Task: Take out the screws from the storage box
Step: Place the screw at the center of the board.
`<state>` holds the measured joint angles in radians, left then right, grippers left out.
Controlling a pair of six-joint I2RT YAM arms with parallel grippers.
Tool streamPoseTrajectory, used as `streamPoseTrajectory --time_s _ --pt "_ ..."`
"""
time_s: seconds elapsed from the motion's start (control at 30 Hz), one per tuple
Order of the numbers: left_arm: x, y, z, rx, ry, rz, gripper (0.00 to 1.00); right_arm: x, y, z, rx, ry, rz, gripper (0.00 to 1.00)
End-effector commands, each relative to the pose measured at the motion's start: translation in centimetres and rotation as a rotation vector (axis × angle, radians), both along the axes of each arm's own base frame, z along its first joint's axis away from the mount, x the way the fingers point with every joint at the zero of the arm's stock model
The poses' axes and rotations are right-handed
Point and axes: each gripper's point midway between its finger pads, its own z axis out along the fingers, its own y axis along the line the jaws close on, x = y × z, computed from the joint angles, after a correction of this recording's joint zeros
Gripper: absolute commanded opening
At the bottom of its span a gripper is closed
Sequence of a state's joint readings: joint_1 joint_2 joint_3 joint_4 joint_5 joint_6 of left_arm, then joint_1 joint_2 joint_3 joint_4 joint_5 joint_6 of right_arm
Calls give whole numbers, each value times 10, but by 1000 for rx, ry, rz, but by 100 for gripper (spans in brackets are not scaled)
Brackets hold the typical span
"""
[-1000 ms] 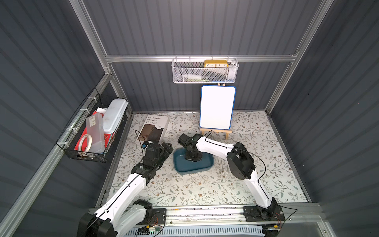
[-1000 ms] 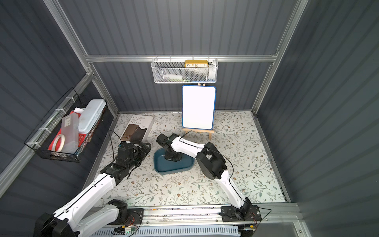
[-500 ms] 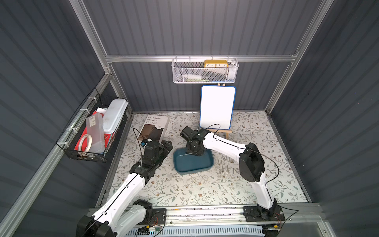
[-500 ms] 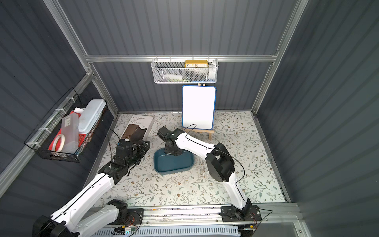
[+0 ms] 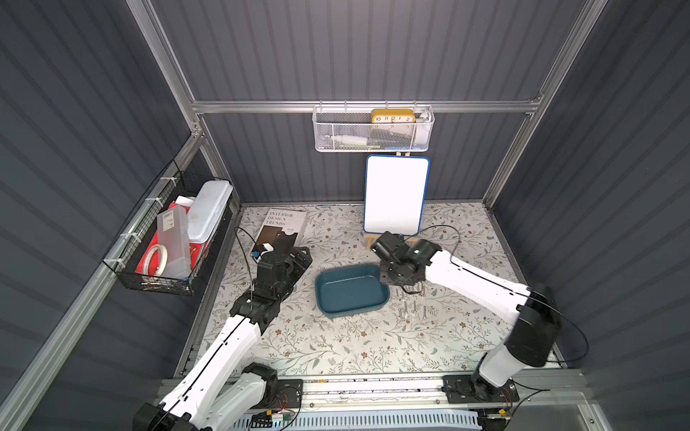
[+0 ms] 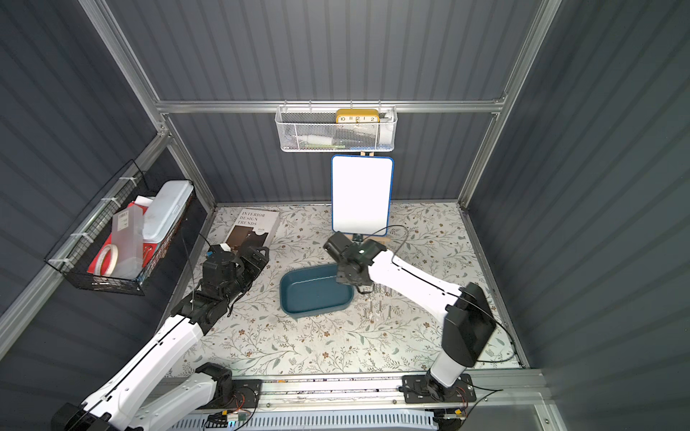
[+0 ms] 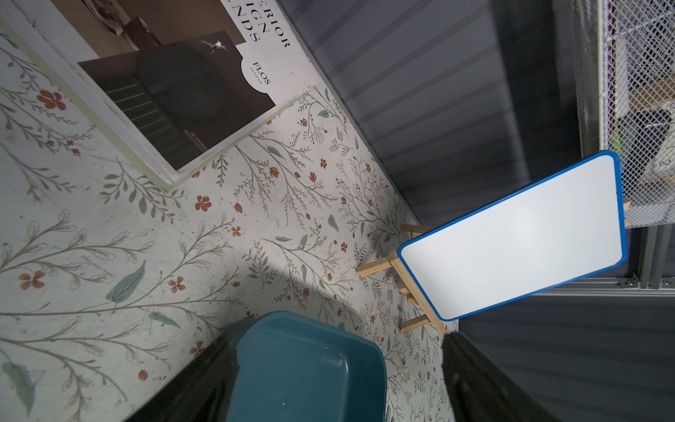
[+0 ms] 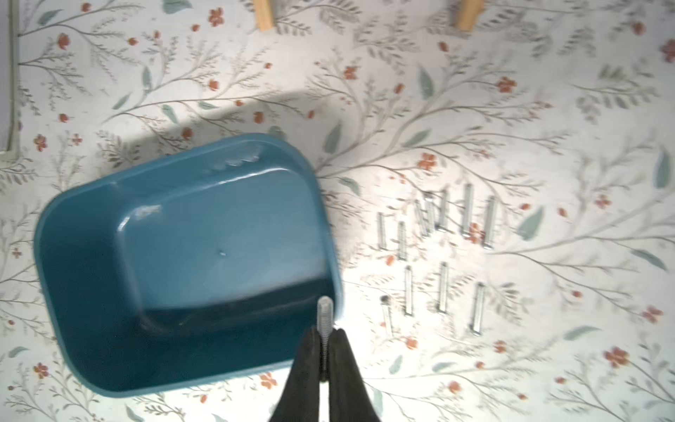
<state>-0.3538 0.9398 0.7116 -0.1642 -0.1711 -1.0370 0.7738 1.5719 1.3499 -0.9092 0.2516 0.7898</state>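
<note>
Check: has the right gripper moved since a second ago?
Yes. The right gripper went from above the middle of the storage box to its edge nearest the screws.

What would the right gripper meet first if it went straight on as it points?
Likely the rim of the storage box, held screw first; possibly the table beside it. Depth unclear.

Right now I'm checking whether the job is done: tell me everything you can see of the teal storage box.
The storage box is a shallow, glossy dark-teal plastic tray with rounded corners and low walls. It sits flat on the table, looking empty; nothing else seems to touch it. The screws lie beside it, and the right end effector, shut on one screw, hangs near its rim.
</note>
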Motion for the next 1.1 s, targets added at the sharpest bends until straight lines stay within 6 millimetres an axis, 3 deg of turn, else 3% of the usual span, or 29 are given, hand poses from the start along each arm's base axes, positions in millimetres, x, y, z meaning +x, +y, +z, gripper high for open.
streamPoseTrajectory --time_s 0.0,0.13,0.33,0.43,0.63,1.07 --pt "5 1 15 33 -44 -6 90 -20 -50 -10 -80 -8 -19 2" --pt "11 -3 24 27 -69 -12 89 -42 -87 -20 -80 -38 -38 3" --pt "20 -20 33 34 -136 -111 88 -60 -109 -59 -38 43 -52 4" --pt "20 -44 38 68 -214 -270 88 -65 -106 -81 -46 121 -19 3" --pt "19 -65 29 105 -228 -411 86 -71 -98 -112 -81 259 35 2" --pt "-2 -98 27 157 -324 -640 87 -63 -88 -128 -91 293 81 4"
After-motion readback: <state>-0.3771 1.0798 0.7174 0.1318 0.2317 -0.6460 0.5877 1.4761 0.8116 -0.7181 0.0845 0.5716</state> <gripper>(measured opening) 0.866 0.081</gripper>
